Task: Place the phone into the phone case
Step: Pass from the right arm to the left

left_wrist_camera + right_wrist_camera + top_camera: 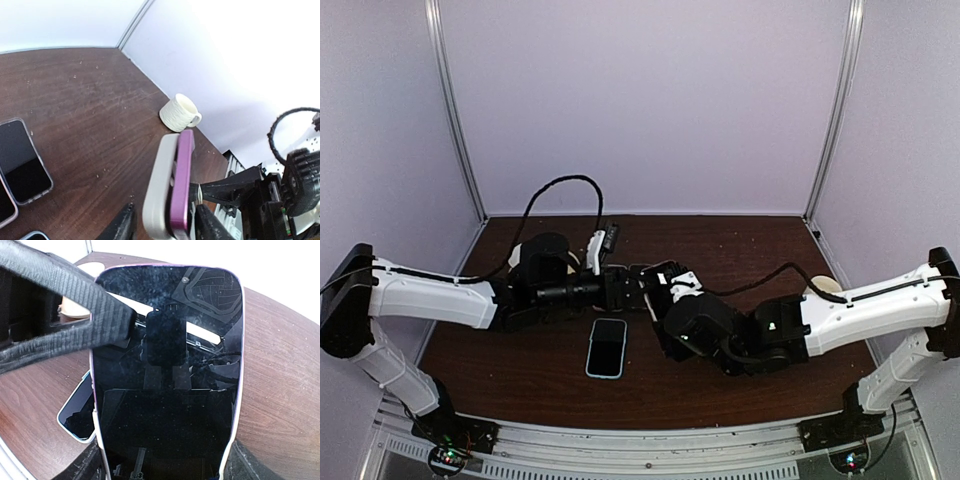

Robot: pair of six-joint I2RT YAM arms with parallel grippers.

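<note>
Nearest to the arm bases, a spare phone (606, 347) lies flat on the table (740, 240), screen up, at 6 o'clock from the grippers. Above it, over the middle of the table, both grippers meet on the phone (167, 390). The right gripper (162, 465) holds the phone by its two long edges, jaws wide, and the dark screen faces its camera. The grey-white case (157, 190) stands against the back of the purple phone; if it is fully seated, I cannot tell. The left gripper (167, 225) has narrow jaws on both sides of this pair, one pad on the screen; if it really clamps, I cannot tell. A mug (179, 113) stands further, at 3 o'clock, near the table edge.
</note>
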